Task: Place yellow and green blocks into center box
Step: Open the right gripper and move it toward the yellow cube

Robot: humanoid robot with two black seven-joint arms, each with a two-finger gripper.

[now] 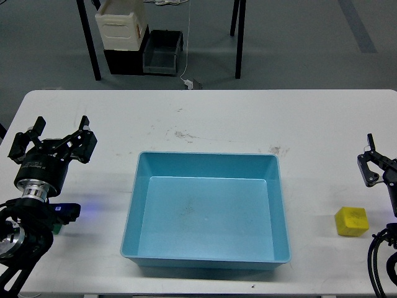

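Observation:
The blue center box (138,186) sits empty in the middle of the white table. The yellow block (352,221) lies on the table to the right of the box. My right gripper (379,167) is at the right edge, just behind and above the yellow block. Only its left finger (370,166) shows; it stands wide of the wrist, so the gripper is open and empty. My left gripper (53,140) is open and empty at the left of the table. A sliver of green (57,229), possibly the green block, shows under my left arm; the rest is hidden.
The table (211,118) has some smudges behind the box. Beyond its far edge, on the floor, stand black table legs (90,46), a cream container (121,25) on black bins (162,53), and a cable.

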